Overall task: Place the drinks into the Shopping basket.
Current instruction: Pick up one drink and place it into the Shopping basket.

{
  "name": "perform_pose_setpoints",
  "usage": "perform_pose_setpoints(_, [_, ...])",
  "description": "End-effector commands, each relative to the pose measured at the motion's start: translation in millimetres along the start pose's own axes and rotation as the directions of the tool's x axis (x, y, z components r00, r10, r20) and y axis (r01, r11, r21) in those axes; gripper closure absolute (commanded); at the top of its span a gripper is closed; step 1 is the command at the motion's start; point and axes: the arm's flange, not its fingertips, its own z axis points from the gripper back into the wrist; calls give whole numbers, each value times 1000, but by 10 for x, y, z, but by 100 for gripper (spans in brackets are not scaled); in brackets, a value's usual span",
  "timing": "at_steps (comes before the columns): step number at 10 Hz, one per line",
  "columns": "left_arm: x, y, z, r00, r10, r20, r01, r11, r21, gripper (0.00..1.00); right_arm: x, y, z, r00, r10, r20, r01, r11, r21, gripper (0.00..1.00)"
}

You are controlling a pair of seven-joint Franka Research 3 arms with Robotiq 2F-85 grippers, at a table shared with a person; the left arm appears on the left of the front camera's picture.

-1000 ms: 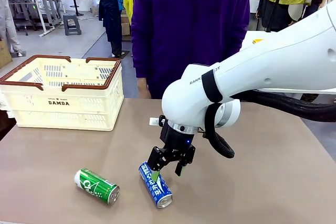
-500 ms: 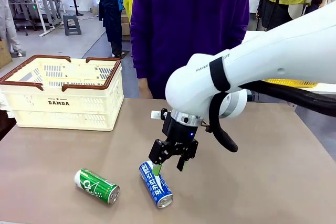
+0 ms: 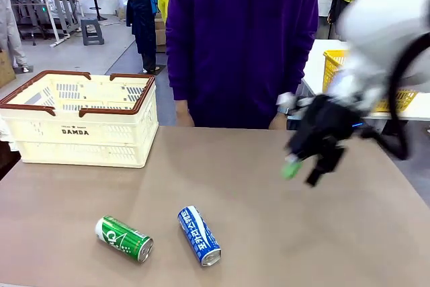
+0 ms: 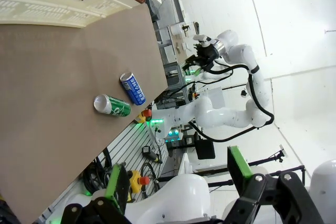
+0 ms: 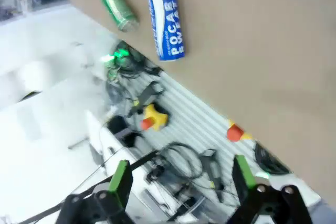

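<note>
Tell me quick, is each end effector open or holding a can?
Left end effector: open, holding nothing.
Right end effector: open, holding nothing.

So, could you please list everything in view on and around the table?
green can: one, green with white markings, lying near the table's front edge.
blue can: one, blue with white lettering, lying right of the green can, apart.
Shopping basket: one, cream with brown rim, table's far left.
yellow mesh basket: one, yellow, behind the table at right.
table: one, brown.
person: one, purple top, far side.
right gripper: one, black with green pads, open above the table's right half.
left gripper: one, black with green pads, open, away from the cans.
</note>
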Motion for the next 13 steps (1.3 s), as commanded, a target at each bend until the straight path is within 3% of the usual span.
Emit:
perform_pose_setpoints(1, [9,-38,22,1000,-11,10,11,1000,-17,0,-529,-1075,1136,932,-224,286,98,913,395,0])
perform_pose_setpoints(2, [9,-38,22,1000,-11,10,11,1000,-17,0,-799,-1526,1422,876,-325,357,73,821,567,0])
perform_pose_setpoints(4, [9,-38,22,1000,-11,10,11,1000,-17,0,-1321,-2368,1657,804,-418,424,-97,610,786,0])
perform_pose_setpoints(5, [9,-38,22,1000,-11,10,11,1000,-17,0,-1494,-2630,1651,758,-458,465,-163,557,815,0])
perform_pose_setpoints(6, [9,-38,22,1000,-11,10,11,1000,-17,0,-1572,-2800,1596,743,-479,467,-197,511,837,0])
perform_pose_setpoints(7, [9,-38,22,1000,-11,10,11,1000,-17,0,-1552,-2887,1497,701,-511,497,-178,550,816,0])
perform_pose_setpoints(8, [9,-38,22,1000,-11,10,11,1000,-17,0,-1862,-2778,1597,799,-475,368,56,669,742,0])
perform_pose_setpoints(12, [2,-1,3,1000,0,0,0,1000,0,0,-1862,-2778,1597,799,-475,368,56,669,742,0])
perform_pose_setpoints(13, [180,-444,-126,998,-49,-42,51,997,66,0,-1862,-2778,1597,799,-475,368,56,669,742,0])
